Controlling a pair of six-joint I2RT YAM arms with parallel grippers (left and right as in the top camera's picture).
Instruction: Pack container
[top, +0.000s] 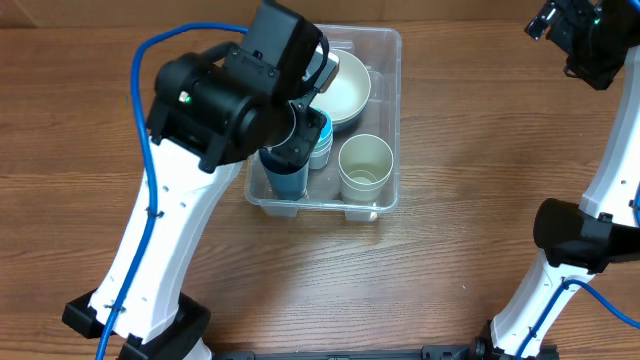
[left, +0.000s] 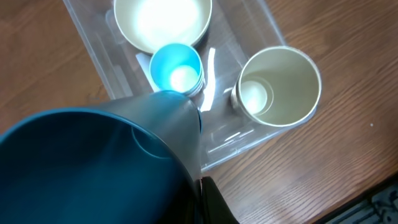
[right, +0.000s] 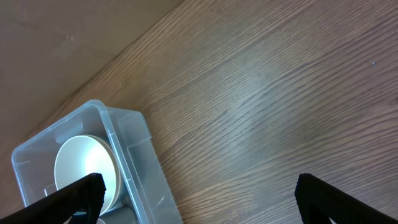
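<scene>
Placement step: left pincer (top: 292, 148) clamped on dark teal cup (top: 288, 182), poised at near-left corner of clear container (top: 392, 90) mid-counter (top: 470, 250), beside light-blue cup (left: 176, 68). Next, probably: seat upright, release, lift clear. Right pincer (right: 199, 202) spread wide, empty.

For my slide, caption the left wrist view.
Gripped teal cup over clear container holding white bowl, blue cup, cream cup.

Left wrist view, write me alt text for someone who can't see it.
A dark teal cup fills the lower left foreground, very close to the camera. Behind it, a clear plastic container on a wooden table holds a white bowl, a small light blue cup and a larger cream cup, all upright.
</scene>
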